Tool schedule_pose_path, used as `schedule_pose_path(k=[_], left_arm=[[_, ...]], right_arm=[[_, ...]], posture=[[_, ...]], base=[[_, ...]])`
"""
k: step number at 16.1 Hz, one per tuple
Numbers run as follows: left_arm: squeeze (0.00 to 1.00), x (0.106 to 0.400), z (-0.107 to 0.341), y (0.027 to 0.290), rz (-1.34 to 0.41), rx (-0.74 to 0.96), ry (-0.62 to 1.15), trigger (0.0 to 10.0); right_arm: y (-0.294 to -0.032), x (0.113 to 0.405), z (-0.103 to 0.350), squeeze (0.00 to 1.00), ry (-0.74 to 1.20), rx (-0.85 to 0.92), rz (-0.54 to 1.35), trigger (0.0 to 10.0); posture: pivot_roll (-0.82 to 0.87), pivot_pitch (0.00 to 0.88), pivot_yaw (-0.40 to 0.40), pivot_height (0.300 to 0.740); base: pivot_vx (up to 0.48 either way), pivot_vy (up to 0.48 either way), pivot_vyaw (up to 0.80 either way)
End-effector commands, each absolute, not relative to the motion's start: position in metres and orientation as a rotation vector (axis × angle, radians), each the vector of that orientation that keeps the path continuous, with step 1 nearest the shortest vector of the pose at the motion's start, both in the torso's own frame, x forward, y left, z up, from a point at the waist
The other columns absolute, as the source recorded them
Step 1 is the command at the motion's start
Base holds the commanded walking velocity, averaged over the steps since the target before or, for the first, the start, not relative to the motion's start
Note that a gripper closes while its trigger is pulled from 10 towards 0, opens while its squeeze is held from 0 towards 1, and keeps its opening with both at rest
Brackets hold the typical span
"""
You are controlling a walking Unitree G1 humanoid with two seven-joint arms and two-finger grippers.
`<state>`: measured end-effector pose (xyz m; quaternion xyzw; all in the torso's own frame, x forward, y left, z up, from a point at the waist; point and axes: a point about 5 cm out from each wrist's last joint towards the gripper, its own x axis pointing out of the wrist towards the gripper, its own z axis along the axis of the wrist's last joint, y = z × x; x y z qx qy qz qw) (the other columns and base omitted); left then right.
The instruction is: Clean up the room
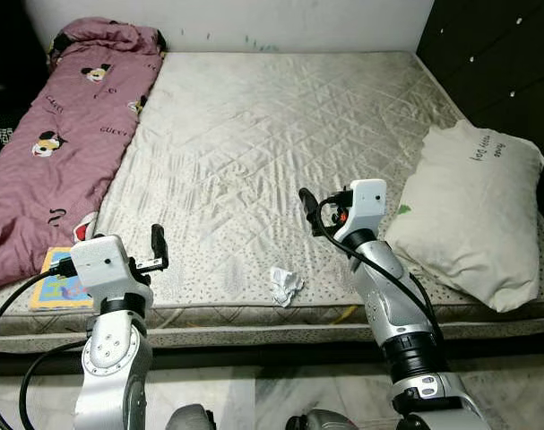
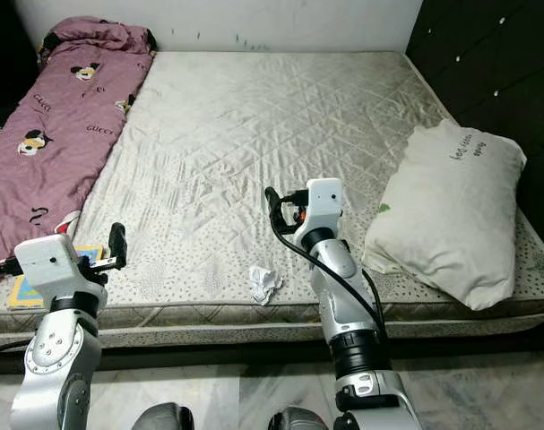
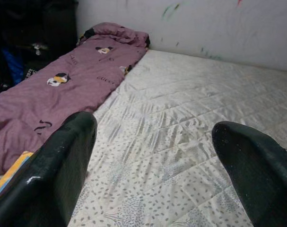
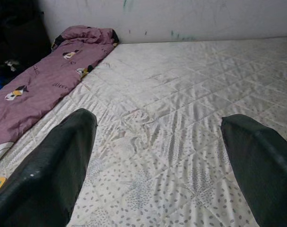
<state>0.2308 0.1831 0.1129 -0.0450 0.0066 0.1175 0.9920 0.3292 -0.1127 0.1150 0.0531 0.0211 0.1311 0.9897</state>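
Observation:
A crumpled white tissue (image 1: 285,285) lies on the bare quilted mattress (image 1: 254,134), close to its front edge. My right gripper (image 1: 312,213) hovers over the mattress just behind and to the right of the tissue, open and empty, its fingers (image 4: 63,161) spread wide. My left gripper (image 1: 155,251) is held over the mattress's front left part, well left of the tissue, also open with nothing between its fingers (image 3: 58,165). A pink cartoon-print blanket (image 1: 65,134) lies along the mattress's left side. A white pillow (image 1: 473,210) rests at the right edge.
A small colourful book (image 1: 61,285) lies at the front left corner, at the edge of the blanket. A dark padded wall (image 1: 496,54) stands to the right, dark clutter (image 3: 20,52) to the left. Pale marble floor (image 1: 272,394) shows below the bed edge.

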Motion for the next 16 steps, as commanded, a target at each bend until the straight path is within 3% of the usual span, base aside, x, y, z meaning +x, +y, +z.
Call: schedule_pose_path(k=[1,6,16], left_arm=[[0.0,0.2313,0.1126,0.1877,0.27,-0.113,0.023,10.0],[0.0,0.2325,0.1109,0.1917,0.3,-0.145,0.035,10.0],[0.0,0.2334,0.1114,0.1956,0.328,-0.15,0.033,10.0]], right_arm=[[-0.1118,0.3301,0.1202,0.0,0.031,0.114,0.266,10.0],[-0.1113,0.3308,0.1209,0.0,0.029,0.109,0.272,10.0],[-0.1065,0.3306,0.1215,0.0,0.027,0.112,0.288,10.0]], posture=[[-0.01,0.072,-0.012,0.678],[-0.01,0.07,-0.017,0.627],[-0.01,0.062,-0.017,0.627]], base=[[0.0,0.0,0.0],[0.0,0.0,0.0],[0.0,0.0,0.0]])
